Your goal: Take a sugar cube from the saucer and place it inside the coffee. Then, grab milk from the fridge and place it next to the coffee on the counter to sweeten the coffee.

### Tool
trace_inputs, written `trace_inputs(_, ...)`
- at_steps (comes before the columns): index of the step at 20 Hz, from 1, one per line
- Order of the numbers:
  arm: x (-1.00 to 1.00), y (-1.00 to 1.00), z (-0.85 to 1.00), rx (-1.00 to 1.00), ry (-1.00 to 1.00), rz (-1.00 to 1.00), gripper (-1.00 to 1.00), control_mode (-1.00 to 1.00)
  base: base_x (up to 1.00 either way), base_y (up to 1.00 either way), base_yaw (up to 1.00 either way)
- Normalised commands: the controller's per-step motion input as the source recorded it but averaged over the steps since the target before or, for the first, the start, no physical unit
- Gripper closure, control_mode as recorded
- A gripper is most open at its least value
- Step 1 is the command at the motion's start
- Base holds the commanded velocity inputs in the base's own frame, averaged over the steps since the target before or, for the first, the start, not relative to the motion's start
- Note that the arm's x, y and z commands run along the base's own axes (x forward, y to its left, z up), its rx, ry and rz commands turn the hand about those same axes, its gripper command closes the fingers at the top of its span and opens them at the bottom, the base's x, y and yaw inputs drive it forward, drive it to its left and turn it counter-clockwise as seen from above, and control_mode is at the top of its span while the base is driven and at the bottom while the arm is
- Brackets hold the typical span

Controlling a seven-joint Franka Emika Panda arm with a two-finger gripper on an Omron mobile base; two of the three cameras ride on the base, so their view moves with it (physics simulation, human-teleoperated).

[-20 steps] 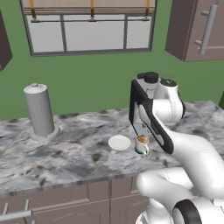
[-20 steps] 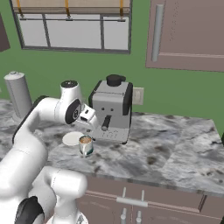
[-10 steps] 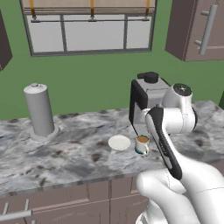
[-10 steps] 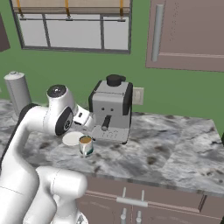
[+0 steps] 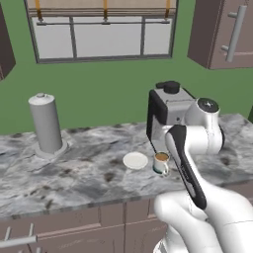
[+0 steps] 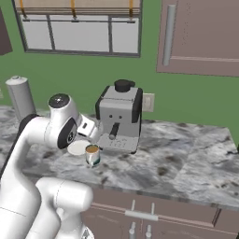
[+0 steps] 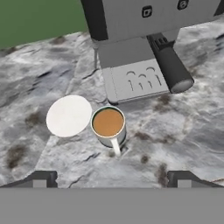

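The coffee (image 7: 108, 122) is a white mug of brown liquid standing on the counter (image 7: 175, 131), handle toward the camera. Beside it, a small gap away, lies the round white saucer (image 7: 69, 116), its top bare. No sugar cube shows on the saucer or the stone; I cannot tell if it lies in the coffee. My gripper (image 7: 112, 178) hangs above and back from the mug, open, with nothing between its fingertips (image 7: 41, 178). From the base I see the mug (image 5: 160, 162) (image 6: 92, 154) and saucer (image 5: 135, 160) (image 6: 78, 148) in front of the arm. Milk and fridge are out of view.
A grey-and-black espresso machine (image 5: 168, 106) (image 6: 120, 116) (image 7: 135, 52) stands just behind the mug, its spout overhanging. A tall grey cylinder (image 5: 46, 123) (image 6: 21, 95) stands at the counter's left. Brown wall cabinets (image 6: 200, 37) hang at upper right. Drawers with bar handles run below.
The arm's upper joint has swung outward, away from the espresso machine, while the hand has drawn back from the mug. Mug and saucer have not moved.
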Motion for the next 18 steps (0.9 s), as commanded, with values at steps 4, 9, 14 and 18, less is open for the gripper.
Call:
trace_inputs(4, 0.00, 0.00, 0.00, 0.00, 0.00, 0.00, -1.00, 1.00, -0.52, 0.21, 0.37)
trace_inputs(9, 0.00, 0.00, 0.00, 0.00, 0.00, 0.00, -1.00, 1.00, -0.39, 0.49, 0.67)
trace_inputs(14, 0.00, 0.00, 0.00, 0.00, 0.00, 0.00, -1.00, 1.00, -0.06, 0.46, 0.77)
trace_inputs(18, 0.00, 0.00, 0.00, 0.00, 0.00, 0.00, -1.00, 1.00, -0.10, 0.50, 0.89)
